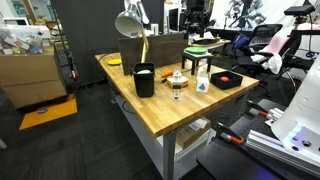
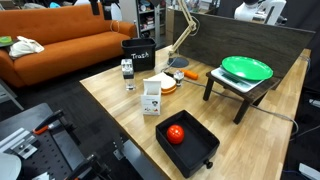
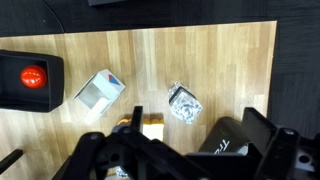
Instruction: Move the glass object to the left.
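Note:
The small clear glass (image 3: 185, 103) stands on the wooden table (image 3: 230, 60), seen from above in the wrist view. It also shows in both exterior views (image 1: 177, 86) (image 2: 128, 70), next to the taller black container (image 1: 144, 80) (image 2: 141, 55) (image 3: 230, 142). My gripper (image 3: 198, 125) hangs high above the table. Its two dark fingers are spread wide apart with nothing between them. The glass lies just beyond the fingertips in the picture, far below them. I can make out the gripper in the exterior views.
A small white box (image 3: 98, 90) (image 2: 152, 98) and a flat orange block (image 3: 152, 128) (image 2: 168, 85) lie near the glass. A black tray (image 2: 200, 150) holds a red ball (image 2: 176, 134). A green plate (image 2: 246, 68) sits on a stand. A desk lamp (image 1: 130, 25) stands behind.

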Available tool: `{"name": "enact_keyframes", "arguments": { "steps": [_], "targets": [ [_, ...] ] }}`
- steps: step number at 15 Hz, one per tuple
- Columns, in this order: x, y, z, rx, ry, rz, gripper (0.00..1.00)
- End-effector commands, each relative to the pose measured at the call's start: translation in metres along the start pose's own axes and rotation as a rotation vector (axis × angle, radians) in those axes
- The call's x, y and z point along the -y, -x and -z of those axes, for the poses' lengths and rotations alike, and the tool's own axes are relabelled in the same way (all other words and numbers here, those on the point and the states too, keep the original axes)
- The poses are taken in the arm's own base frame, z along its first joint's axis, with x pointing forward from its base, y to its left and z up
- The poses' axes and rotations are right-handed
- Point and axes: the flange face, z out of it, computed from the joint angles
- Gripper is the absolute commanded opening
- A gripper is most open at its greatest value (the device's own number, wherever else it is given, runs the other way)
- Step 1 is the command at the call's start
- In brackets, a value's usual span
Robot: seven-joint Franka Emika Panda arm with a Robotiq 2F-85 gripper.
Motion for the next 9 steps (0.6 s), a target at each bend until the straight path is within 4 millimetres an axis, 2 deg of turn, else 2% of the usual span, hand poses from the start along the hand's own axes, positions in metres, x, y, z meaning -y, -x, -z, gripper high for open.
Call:
{"name": "enact_keyframes", "arguments": {
  "steps": [1,5,7,8,9],
  "targets": [
    [0.007,-0.026,-0.013,0.018,-0.04,0.0,1.0],
    [0.021,-0.055,-0.033,0.088,-0.115,-0.116,1.0],
    [0.027,-0.061,-0.04,0.114,-0.143,-0.161,1.0],
    [0.023,-0.054,-0.041,0.082,-0.114,-0.12,1.0],
    [0.025,-0.057,-0.045,0.089,-0.116,-0.123,1.0]
  ]
}}
